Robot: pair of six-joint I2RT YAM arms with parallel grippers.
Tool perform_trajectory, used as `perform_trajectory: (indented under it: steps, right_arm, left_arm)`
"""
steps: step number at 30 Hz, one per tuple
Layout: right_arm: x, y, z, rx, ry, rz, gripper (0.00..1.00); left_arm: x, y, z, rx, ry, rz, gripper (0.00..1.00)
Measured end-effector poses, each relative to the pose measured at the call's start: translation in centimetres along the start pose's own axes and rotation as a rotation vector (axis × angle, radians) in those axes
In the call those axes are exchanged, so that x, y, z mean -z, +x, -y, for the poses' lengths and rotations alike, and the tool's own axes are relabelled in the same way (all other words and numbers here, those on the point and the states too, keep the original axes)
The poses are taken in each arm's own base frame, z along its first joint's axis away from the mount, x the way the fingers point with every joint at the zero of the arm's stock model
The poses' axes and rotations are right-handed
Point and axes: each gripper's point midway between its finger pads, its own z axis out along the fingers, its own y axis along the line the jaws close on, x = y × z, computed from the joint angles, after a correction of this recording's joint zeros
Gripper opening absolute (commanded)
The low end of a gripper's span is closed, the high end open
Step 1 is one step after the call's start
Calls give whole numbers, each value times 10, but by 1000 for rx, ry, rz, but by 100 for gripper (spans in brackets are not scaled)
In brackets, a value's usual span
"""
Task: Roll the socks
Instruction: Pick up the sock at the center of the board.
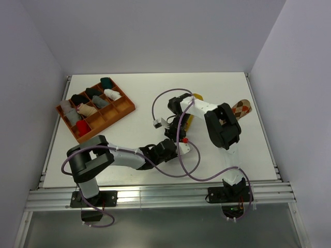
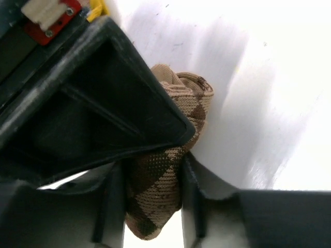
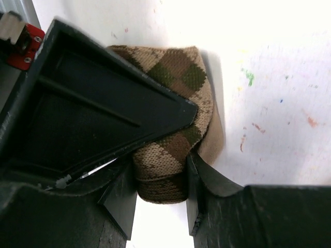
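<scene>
- Top view: the left tool [image 1: 168, 150] and the right tool [image 1: 174, 132] meet nose to nose near the middle of the table [image 1: 139, 82]. What lies between them is hidden under the arms here. A mustard sock [image 1: 191, 122] shows as a thin yellow strip just beside the right tool, at its three o'clock. An orange argyle sock [image 1: 241, 109] lies flat, well apart, toward the table's three o'clock edge. A tray [image 1: 109, 124] of small bundles sits at ten o'clock.
- Left wrist view: the left tool is clenched on a brown-and-cream sock [image 2: 194, 111], with the knit squeezed between both fingers [image 2: 190, 212]. Past the tool, toward one o'clock, the sock is wound into a loose coil that rests on the table.
- Right wrist view: the right tool is also clenched on this sock. Folded layers are bunched between its fingers, and the bulk bulges out toward twelve o'clock.
- Handling: the sock looks light, soft and limp, with no stiffness of its own. It squashes under a pinch, and the coil will likely spring open if either hold loosens. The knit seems grippy rather than slippery, and nothing about it is fragile. The best hold, I judge, is across the full thickness of the roll near its outer flap, so every layer is trapped at once.
</scene>
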Motion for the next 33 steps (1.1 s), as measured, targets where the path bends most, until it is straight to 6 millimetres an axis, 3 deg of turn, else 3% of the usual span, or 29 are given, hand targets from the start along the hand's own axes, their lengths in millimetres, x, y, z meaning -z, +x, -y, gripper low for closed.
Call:
perform_trajectory:
  steps: [2,10,18,19,25,33]
  right_arm:
    - [1,3,0,0,4,-14,33]
    - [6,9,5,-18,20,-24,52]
    - [15,13,15,-67,67,14,67]
    - [17,14,15,-75,71,23,78]
    - [32,22,17,-108,156,83,80]
    - [66,16,-2,-87,277,182,82]
  left_arm:
    - [-3,-1,2,-4,16,-21,16]
    - [-9,-5,3,27,35,-60,0]
    - [-12,-9,3,79,47,-73,0]
    - [-12,-10,3,92,51,-70,0]
    - [-14,-16,5,127,84,-29,0]
    - [-13,-22,10,172,119,30,0]
